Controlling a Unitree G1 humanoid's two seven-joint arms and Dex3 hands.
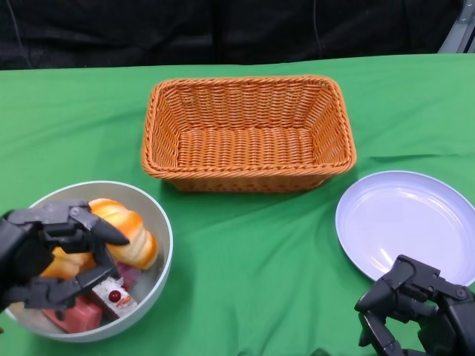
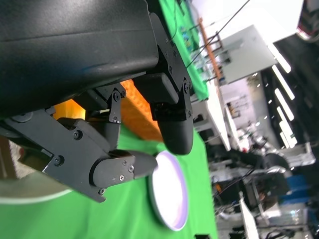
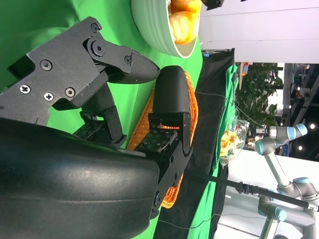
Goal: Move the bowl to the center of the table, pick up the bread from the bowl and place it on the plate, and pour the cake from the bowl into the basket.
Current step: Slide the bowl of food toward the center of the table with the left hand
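The grey bowl [image 1: 160,222] sits at the table's front left and holds two orange-yellow breads [image 1: 132,231] and red and white cake pieces [image 1: 111,298]. My left hand [image 1: 44,256] hangs over the bowl's left side. Its fingers are spread above the breads and the cake with nothing between them, and they hide the left rim. In the left wrist view the left hand [image 2: 99,74] shows its fingers apart over the bowl rim [image 2: 30,194]. My right hand [image 1: 419,308] hangs empty by the near edge of the lilac plate [image 1: 408,222]. The wicker basket [image 1: 245,83] stands empty at the centre back.
Green cloth covers the table [image 1: 260,259], bare between bowl and plate. The right wrist view shows the right hand [image 3: 89,149], the bowl [image 3: 154,30] and the basket [image 3: 192,99] beyond it. The left wrist view shows the plate [image 2: 169,194].
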